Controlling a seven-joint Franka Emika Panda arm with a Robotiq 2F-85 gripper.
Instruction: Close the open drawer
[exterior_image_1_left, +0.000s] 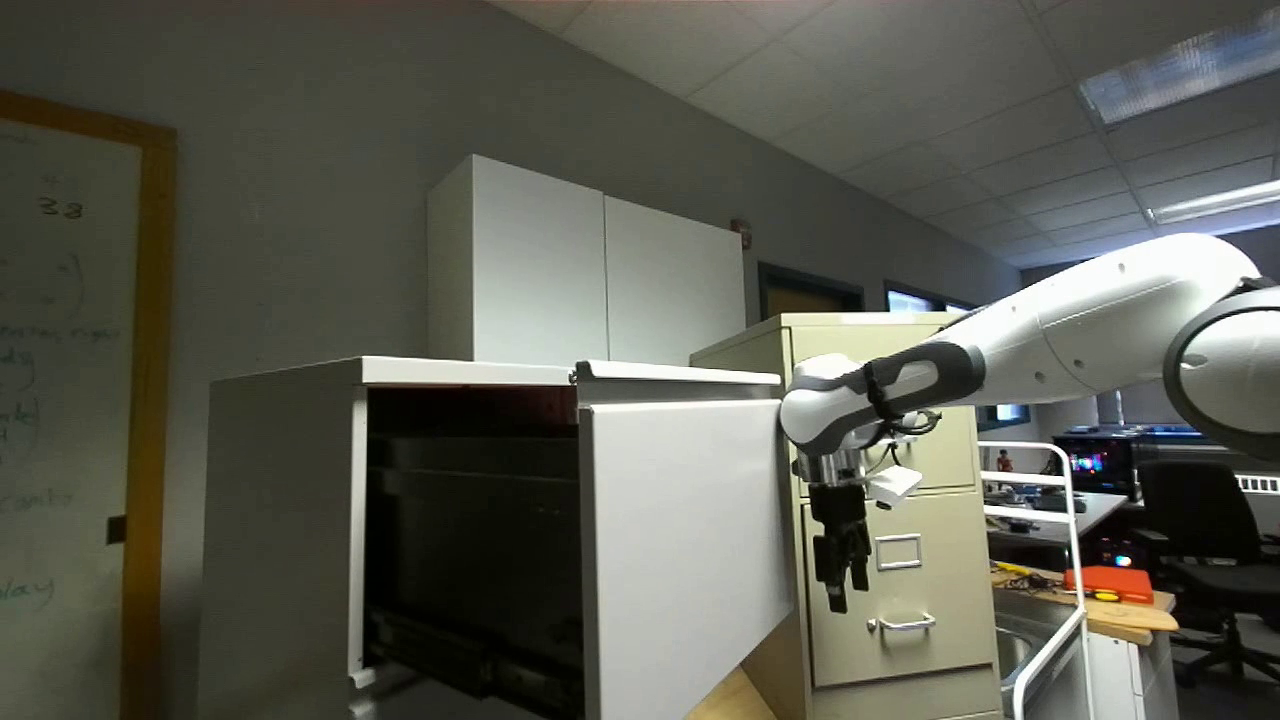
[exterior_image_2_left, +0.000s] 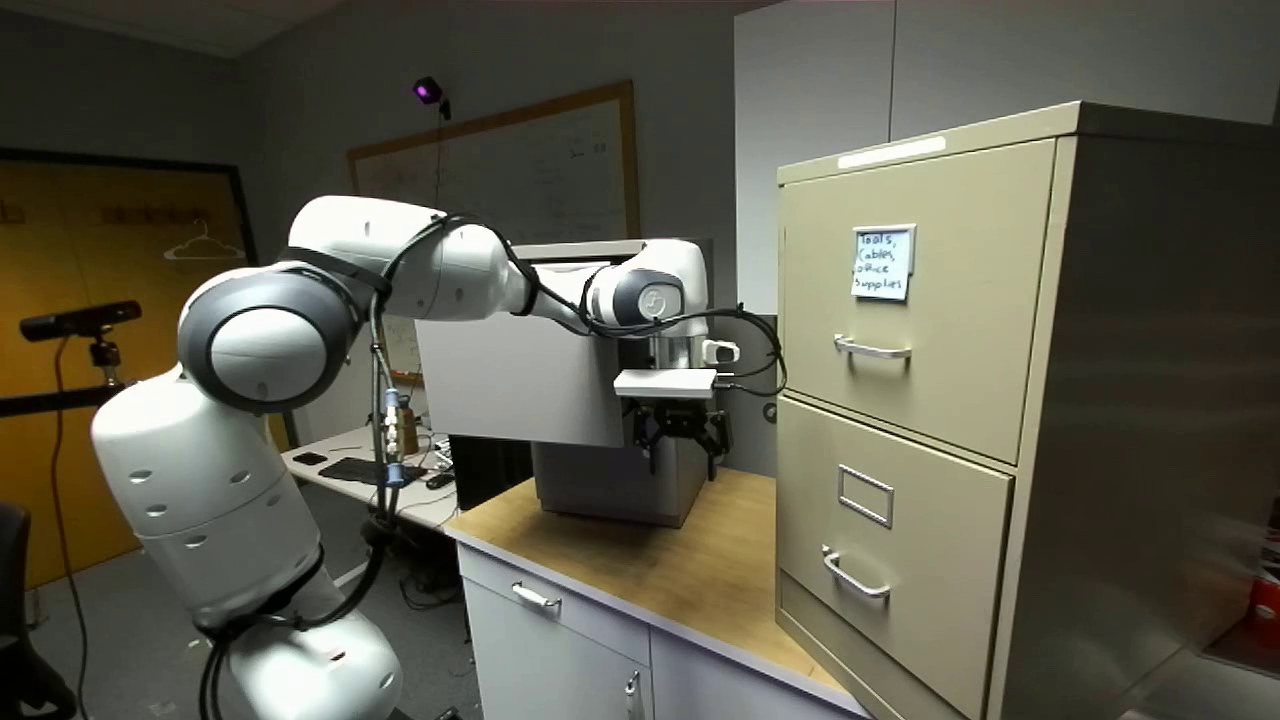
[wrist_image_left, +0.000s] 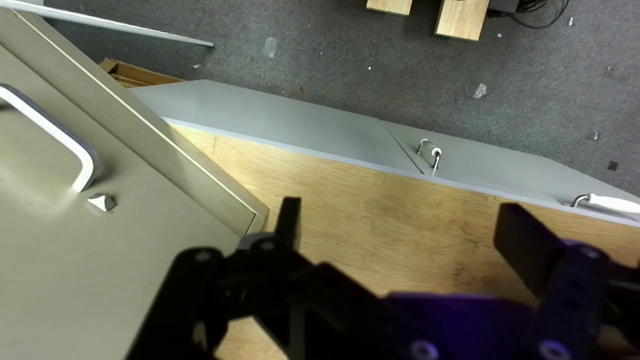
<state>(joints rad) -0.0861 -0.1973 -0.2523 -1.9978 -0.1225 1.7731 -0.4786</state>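
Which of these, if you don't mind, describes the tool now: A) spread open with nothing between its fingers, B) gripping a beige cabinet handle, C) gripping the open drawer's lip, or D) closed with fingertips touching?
A: in the wrist view the tool has its fingers well apart, with only the wooden countertop showing between their tips.

Glossy white robot arm (exterior_image_2_left: 455, 270) with rounded, grey-ringed joints (exterior_image_2_left: 265, 352), black cables (exterior_image_2_left: 378, 530) strapped along it, and a black two-fingered hand (exterior_image_2_left: 682, 466).

- Before you, a wooden countertop (exterior_image_2_left: 690, 580) spans an exterior view, lower center.
- A grey cabinet (exterior_image_2_left: 595, 485) stands on it, mid-frame.
- A beige filing cabinet (exterior_image_2_left: 985, 400) shares it, right.
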